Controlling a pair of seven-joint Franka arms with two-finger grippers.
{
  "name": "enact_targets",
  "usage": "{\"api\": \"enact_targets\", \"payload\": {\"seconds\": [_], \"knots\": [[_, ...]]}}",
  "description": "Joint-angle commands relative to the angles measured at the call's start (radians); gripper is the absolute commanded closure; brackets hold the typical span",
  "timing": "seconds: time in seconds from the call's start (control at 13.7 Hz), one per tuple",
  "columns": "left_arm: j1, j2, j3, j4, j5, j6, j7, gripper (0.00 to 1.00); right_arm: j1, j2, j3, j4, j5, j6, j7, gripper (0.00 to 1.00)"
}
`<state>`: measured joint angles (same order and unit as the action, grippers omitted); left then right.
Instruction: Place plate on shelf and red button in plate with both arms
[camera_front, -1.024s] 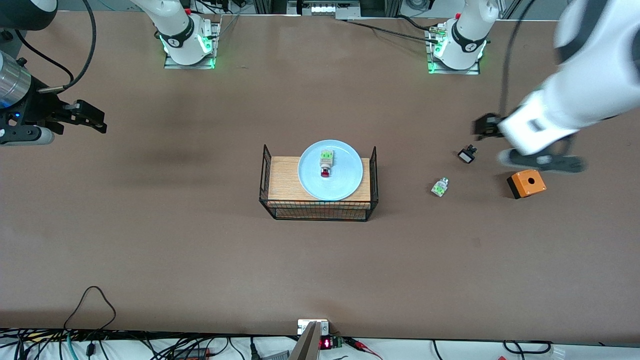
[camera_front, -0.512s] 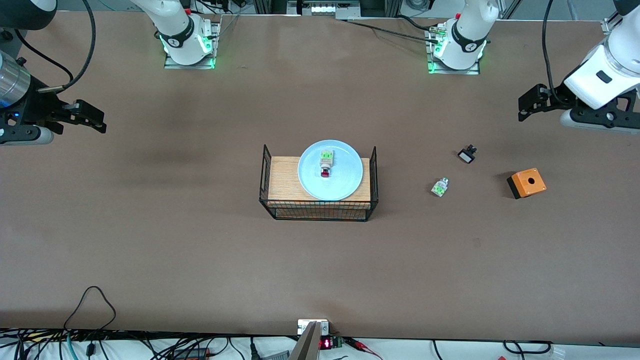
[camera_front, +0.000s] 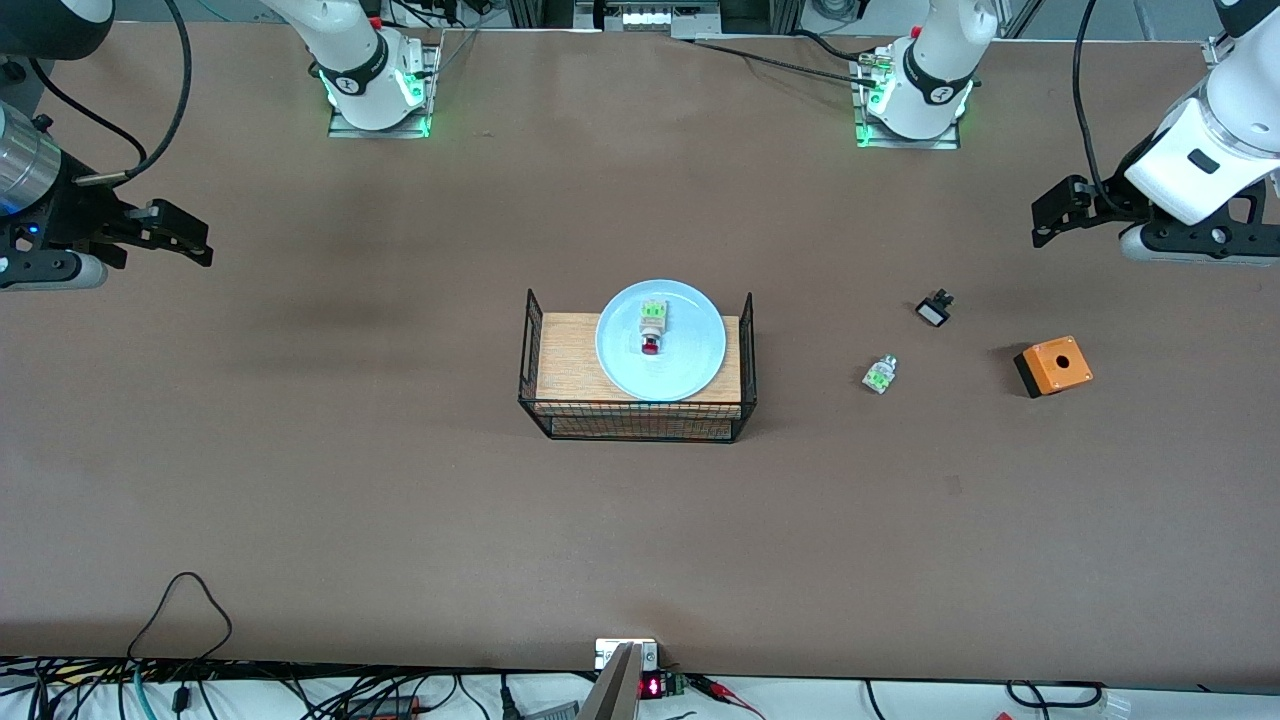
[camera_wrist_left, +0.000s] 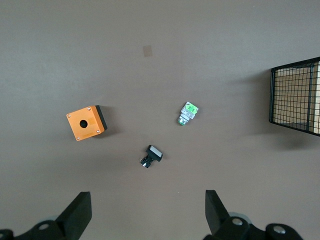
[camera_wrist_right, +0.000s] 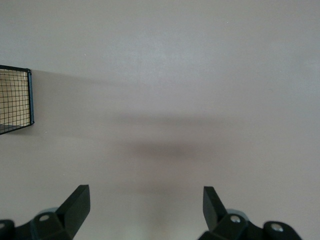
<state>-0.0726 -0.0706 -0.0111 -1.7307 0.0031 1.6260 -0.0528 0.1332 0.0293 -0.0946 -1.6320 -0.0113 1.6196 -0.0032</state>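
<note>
The light blue plate (camera_front: 661, 340) lies on the wooden block inside the black wire basket (camera_front: 637, 426) at mid-table. The red button (camera_front: 651, 327), white with green clips and a red cap, lies on the plate. My left gripper (camera_front: 1050, 212) is open and empty, raised over bare table at the left arm's end, and shows in the left wrist view (camera_wrist_left: 148, 215). My right gripper (camera_front: 185, 237) is open and empty, raised over bare table at the right arm's end, and shows in the right wrist view (camera_wrist_right: 146, 210).
Toward the left arm's end lie a white-green part without a red cap (camera_front: 880, 374) (camera_wrist_left: 187, 113), a small black and white part (camera_front: 933, 308) (camera_wrist_left: 150, 156) and an orange box with a hole (camera_front: 1053, 367) (camera_wrist_left: 86, 123). The basket's end shows in both wrist views (camera_wrist_left: 295, 95) (camera_wrist_right: 15, 100).
My left arm has swung away from the small parts toward its end of the table, then nearly stopped. The right arm, plate and button have not moved.
</note>
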Motion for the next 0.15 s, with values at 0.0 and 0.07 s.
{"api": "enact_targets", "payload": {"seconds": [0.0, 0.07], "knots": [[-0.004, 0.000, 0.002, 0.014, 0.001, -0.011, -0.009, 0.00, 0.000, -0.015, 0.000, 0.000, -0.001, -0.010, -0.003, 0.00], [-0.004, 0.000, 0.002, 0.014, 0.003, -0.012, -0.009, 0.00, -0.001, -0.015, 0.000, 0.000, -0.001, -0.010, -0.003, 0.00]]}}
